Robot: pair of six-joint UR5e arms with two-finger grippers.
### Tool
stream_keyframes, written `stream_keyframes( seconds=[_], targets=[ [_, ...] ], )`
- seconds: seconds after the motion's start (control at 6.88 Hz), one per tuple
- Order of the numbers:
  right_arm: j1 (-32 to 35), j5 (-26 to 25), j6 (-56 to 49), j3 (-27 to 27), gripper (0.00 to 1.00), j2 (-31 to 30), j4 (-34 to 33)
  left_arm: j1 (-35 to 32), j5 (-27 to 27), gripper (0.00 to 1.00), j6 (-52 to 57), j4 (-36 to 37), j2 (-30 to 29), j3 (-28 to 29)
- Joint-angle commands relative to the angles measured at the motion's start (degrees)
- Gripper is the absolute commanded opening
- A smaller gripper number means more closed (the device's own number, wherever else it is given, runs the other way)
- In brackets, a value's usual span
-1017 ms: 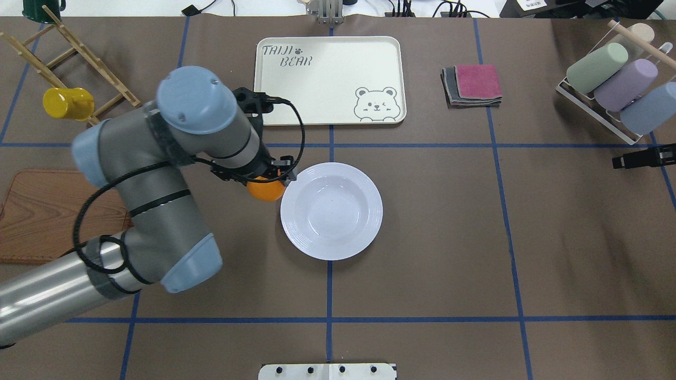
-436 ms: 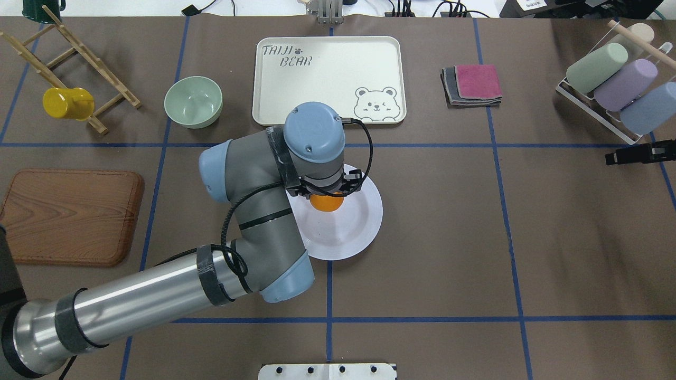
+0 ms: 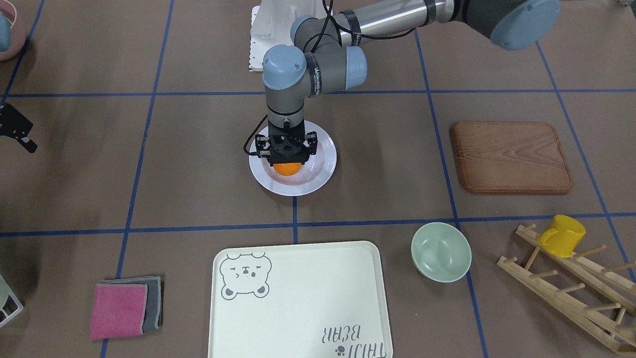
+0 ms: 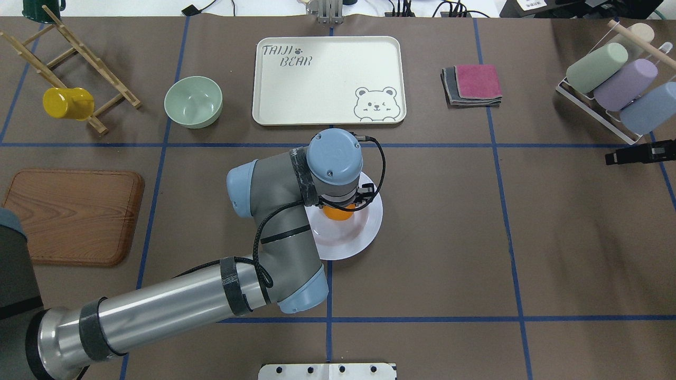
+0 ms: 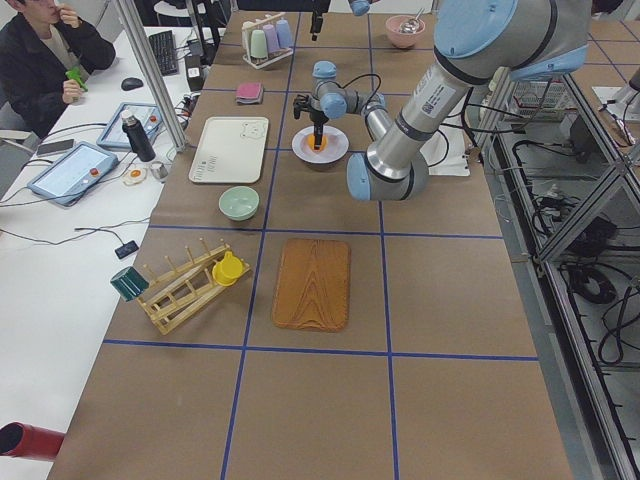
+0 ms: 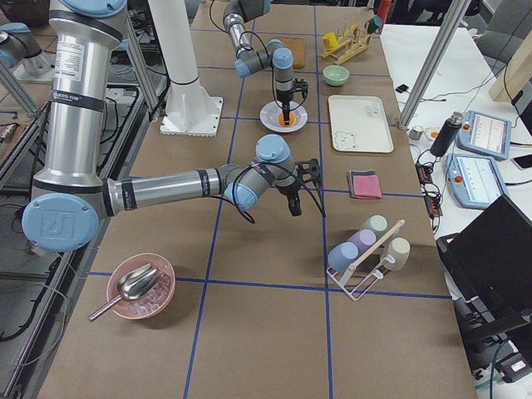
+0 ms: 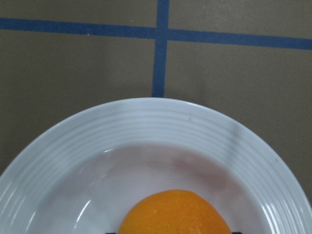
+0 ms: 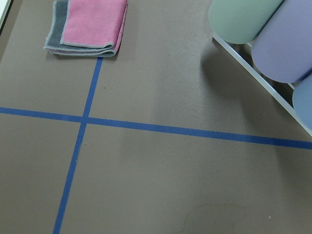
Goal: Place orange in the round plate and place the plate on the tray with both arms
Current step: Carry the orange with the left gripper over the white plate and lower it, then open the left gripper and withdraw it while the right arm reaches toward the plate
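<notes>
The orange [image 3: 286, 169] is small and bright, and my left gripper [image 3: 286, 161] is opening around it from above, low over the hollow of the white round plate [image 3: 322, 164]. The overhead view shows the orange [image 4: 338, 213] under the wrist with the plate [image 4: 369, 221] partly covered by the arm. In the left wrist view the orange [image 7: 173, 214] fills the bottom edge above the ridged plate rim [image 7: 161, 117]. The cream bear tray [image 4: 327, 79] lies beyond the plate. My right gripper [image 4: 612, 158] hovers at the far right, wide open.
A pale-green bowl [image 4: 193, 101] sits left of the tray, and a wooden board [image 4: 71, 215] lies at the left. A wooden rack holds a yellow mug [image 4: 67, 102]. Folded cloths [image 4: 472, 84] and a cup rack [image 4: 615, 84] are at the right.
My left arm carried the orange rightward from beside the plate's left rim to over the plate's middle. The green bowl came into view. The right gripper barely shifted.
</notes>
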Motion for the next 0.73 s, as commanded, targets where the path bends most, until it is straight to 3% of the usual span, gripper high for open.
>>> stream_keyframes(
  seconds=[0.0,0.29,0.58],
  targets=[
    [0.0,0.16,0.0,0.09,1.0,0.01,0.0,-0.96,-0.05,0.99,1.4,-0.23,0.04,-1.49],
    [-0.7,0.33,0.35,0.09,1.0,1.5,0.0,-4.9,-3.98,0.99,5.43,3.79,3.53,-9.98],
    [-6.29,-0.27,18.35,1.31,1.0,5.43,0.09,-9.74,-7.61,0.99,19.53,9.49,17.55,-26.72]
  ],
)
